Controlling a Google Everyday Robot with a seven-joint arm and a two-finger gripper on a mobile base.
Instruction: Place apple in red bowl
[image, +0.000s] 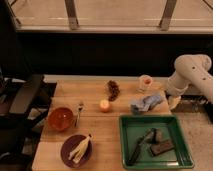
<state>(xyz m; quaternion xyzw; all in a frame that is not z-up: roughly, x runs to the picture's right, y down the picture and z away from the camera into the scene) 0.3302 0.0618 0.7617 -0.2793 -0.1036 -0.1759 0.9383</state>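
Observation:
The apple (104, 105) is a small yellow-orange fruit sitting on the wooden table (100, 127) near its middle. The red bowl (60, 119) stands empty at the table's left side, left of the apple. My gripper (173, 102) hangs at the table's right edge, below the white arm (192, 75), far right of the apple and just right of a blue cloth (146, 102). It holds nothing that I can see.
A fork (79, 111) lies between bowl and apple. A purple plate (70, 154) with banana peel sits front left. A green tray (175, 125) holding dark tools is front right. A grape-like cluster (113, 89) and a pale cup (145, 82) stand at the back.

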